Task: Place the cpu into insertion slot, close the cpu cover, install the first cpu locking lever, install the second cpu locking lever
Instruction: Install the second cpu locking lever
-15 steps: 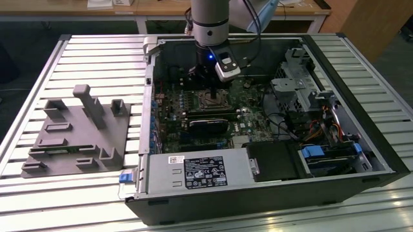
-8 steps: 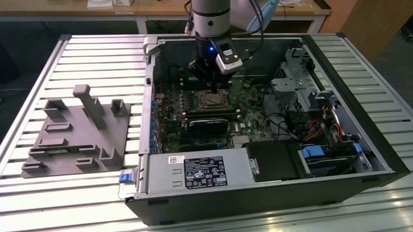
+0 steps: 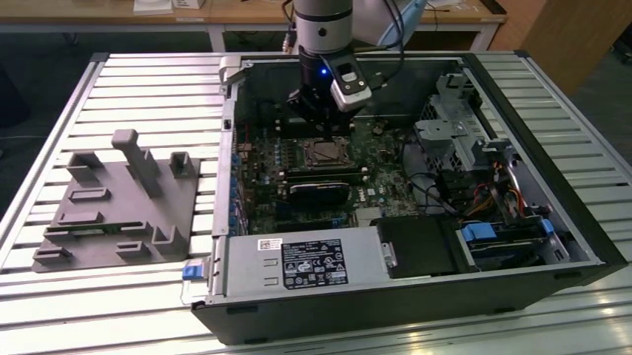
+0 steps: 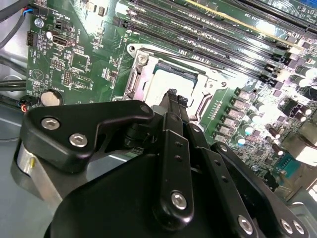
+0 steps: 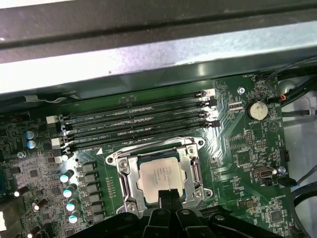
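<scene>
Now your black fingers (image 5: pixel 167 197) hover, seemingly closed and empty, just above the pale silver square cpu (image 5: pixel 159 176) seated beneath the silvery frame cover (image 5: pixel 194 171).

Exterior view high and well back, looking steeply down on the whole open computer case (image 3: pixel 395 222) on the slatted worktop (image 3: pixel 109 81), both wrist views close above the motherboard, facing down past the gripper (image 5: pixel 168 196), sharing the insertion slot (image 5: pixel 159 173) at centre frame

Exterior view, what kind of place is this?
Likely a robotics lab or test cell: an open computer case lies on a slatted metal table, a grey fixture block beside it, wooden workbenches behind.
</scene>
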Controlling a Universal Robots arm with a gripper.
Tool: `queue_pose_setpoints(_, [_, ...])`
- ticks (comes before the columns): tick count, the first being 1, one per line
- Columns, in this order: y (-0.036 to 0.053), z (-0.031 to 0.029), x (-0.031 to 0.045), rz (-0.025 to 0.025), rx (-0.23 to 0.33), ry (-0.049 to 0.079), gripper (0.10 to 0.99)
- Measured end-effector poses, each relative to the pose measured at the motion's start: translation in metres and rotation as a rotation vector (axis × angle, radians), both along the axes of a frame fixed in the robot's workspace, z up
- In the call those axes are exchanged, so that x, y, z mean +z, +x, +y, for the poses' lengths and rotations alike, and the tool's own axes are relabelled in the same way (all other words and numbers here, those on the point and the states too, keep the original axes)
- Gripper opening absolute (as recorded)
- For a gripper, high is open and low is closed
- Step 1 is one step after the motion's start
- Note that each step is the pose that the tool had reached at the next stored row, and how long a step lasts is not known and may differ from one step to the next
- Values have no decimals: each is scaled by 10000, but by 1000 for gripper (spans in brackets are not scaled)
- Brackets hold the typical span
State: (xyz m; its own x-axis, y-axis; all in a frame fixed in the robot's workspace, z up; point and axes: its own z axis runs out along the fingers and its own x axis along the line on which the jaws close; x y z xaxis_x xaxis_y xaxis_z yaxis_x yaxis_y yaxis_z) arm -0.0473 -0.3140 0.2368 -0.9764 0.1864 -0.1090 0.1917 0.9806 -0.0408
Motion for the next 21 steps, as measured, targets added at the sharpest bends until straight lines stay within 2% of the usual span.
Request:
queue_pose_setpoints(10, [6, -38, 2, 0, 0, 0, 106])
queue_pose_setpoints(21, [62, -196, 2, 4, -1, 0, 106])
